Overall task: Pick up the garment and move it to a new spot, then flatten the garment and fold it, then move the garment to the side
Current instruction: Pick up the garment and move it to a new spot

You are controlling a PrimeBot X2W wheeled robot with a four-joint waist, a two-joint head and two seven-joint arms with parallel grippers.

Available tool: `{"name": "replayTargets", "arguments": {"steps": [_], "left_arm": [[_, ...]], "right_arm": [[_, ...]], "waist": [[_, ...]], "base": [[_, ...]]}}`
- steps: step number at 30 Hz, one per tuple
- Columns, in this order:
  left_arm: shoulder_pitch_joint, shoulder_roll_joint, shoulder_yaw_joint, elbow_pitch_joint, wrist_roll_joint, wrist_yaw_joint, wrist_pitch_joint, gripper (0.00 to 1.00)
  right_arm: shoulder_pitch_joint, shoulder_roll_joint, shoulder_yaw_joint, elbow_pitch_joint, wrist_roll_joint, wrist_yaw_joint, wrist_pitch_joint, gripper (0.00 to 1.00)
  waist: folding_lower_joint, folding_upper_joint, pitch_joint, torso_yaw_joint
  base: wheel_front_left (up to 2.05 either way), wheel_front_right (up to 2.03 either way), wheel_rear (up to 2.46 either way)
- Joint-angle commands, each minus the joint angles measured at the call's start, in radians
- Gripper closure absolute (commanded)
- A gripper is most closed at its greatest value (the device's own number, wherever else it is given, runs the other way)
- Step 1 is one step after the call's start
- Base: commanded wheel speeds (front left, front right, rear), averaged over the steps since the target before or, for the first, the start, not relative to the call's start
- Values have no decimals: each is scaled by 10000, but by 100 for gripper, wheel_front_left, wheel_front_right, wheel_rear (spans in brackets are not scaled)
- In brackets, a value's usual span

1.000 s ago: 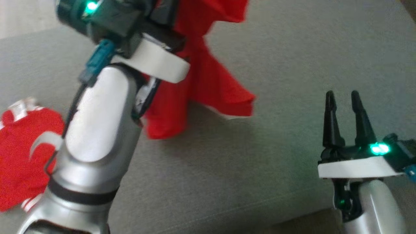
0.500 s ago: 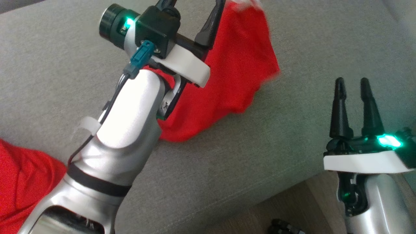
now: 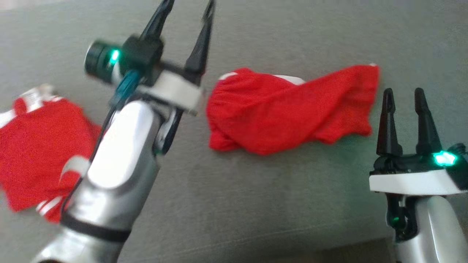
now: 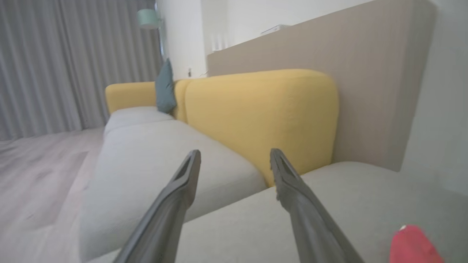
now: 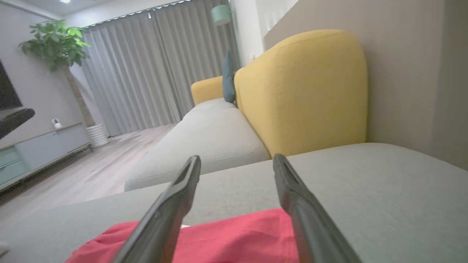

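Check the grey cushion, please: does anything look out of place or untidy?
The red garment in the middle lies crumpled and twisted, not flat. A second red garment lies bunched further left. Nothing looks damaged.

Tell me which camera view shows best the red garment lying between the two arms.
The head view: the whole garment lies crumpled on the grey cushion, outline complete. The right wrist view catches its near part, partly behind that arm's jaws. The left wrist view catches a small red corner, lower right.
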Motion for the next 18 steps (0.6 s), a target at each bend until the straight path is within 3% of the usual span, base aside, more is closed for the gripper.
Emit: {"name": "replayTargets", "arguments": {"steps": [1,9,18], "left_arm": [[270,381,511,-473,-82,49,-49,0],[2809,663,1192,-1389,-254,38,-50,0],[5029,71,1542,-2228,-285,9,-50,0]], "right_arm": [[-213,-62,130,-225,-167,40,-63,0],[85,-62,106,95,-564,40,-63,0],[483,-62,153,304,-654,40,-63,0]], "waist": [[0,0,-572,1082],[0,0,-1237,2122],[0,0,-1688,2428]], "base": [[0,0,0],[0,0,0],[0,0,0]]}}
